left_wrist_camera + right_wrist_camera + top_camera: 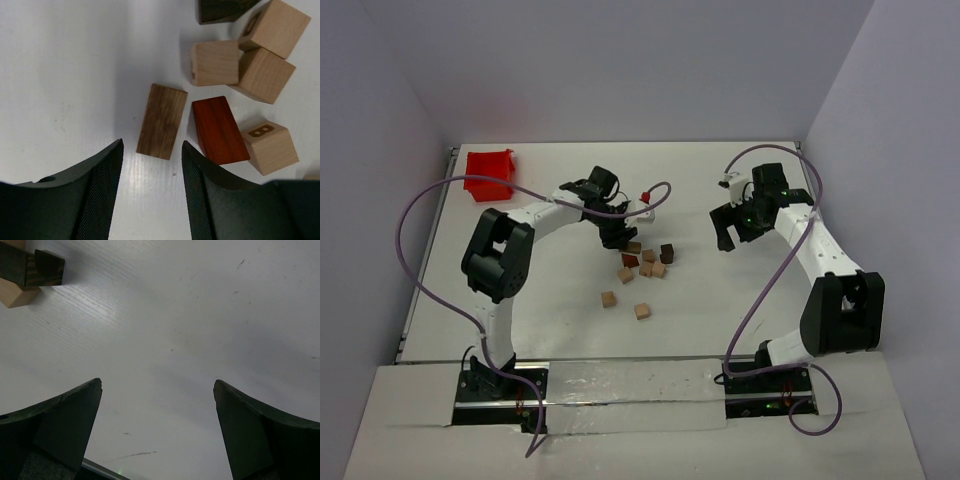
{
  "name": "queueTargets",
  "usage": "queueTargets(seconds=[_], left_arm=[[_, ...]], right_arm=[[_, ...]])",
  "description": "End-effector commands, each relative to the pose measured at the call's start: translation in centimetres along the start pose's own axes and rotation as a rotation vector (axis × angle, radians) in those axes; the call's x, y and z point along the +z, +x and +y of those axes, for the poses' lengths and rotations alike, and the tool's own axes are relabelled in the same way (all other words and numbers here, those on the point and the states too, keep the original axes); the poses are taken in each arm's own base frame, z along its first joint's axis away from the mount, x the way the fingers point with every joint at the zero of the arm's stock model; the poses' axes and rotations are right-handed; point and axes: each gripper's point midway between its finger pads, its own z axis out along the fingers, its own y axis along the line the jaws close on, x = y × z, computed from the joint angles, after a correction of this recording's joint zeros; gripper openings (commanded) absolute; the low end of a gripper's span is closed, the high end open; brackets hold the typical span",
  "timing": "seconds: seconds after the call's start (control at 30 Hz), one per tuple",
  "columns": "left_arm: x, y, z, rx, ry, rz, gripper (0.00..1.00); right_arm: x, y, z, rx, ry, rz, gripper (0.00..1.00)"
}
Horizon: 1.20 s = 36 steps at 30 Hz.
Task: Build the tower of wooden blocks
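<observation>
brown block [162, 121] lies at left gripper [152, 146] mouth.

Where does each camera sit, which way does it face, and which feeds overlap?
Top external: above and behind the robot, looking down on the table; left arm and right arm show.
Left wrist: on the left arm, looking down past the open left pincer at the brown block and reddish block.
Right wrist: looking down past the open right pincer at the table, a dark block in one corner.
Shared: top and left wrist views both show the block cluster.
</observation>
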Motion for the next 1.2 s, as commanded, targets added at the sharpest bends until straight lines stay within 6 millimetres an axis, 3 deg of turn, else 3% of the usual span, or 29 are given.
queueTargets(seconds=[0.0,0.2,0.8,0.87,0.93,1.0,1.17], left_arm=[[0.5,-0.9,-1.1,0.081,0.065,0.003,0.57],[1.4,-0.6,-1.5,0.087,0.082,0.018,0.58],[2.7,-0.6,0.1,0.14,0.041,0.045,0.55],[2.8,-0.6,-0.1,0.143,0.051,0.047,0.49],[2.8,-0.7,-0.4,0.132,0.06,0.041,0.33],[2.8,-1.1,-0.3,0.107,0.052,0.033,0.25],[3.5,-2.3,1.7,-0.001,-0.01,0.03,0.0]], right_arm=[[-0.6,-1.3,-1.3,-0.018,0.034,-0.025,1.0],[-0.4,-1.2,-1.6,-0.014,0.035,-0.018,1.0],[-0.6,-0.7,-1.9,-0.005,0.043,-0.016,1.0],[-0.6,-0.7,-1.9,-0.005,0.041,-0.017,1.0],[-0.6,-0.7,-1.9,-0.007,0.042,-0.016,1.0],[-0.6,-0.6,-1.9,-0.006,0.043,-0.013,1.0],[-0.5,-0.2,-2.0,0.002,0.044,-0.006,1.0]])
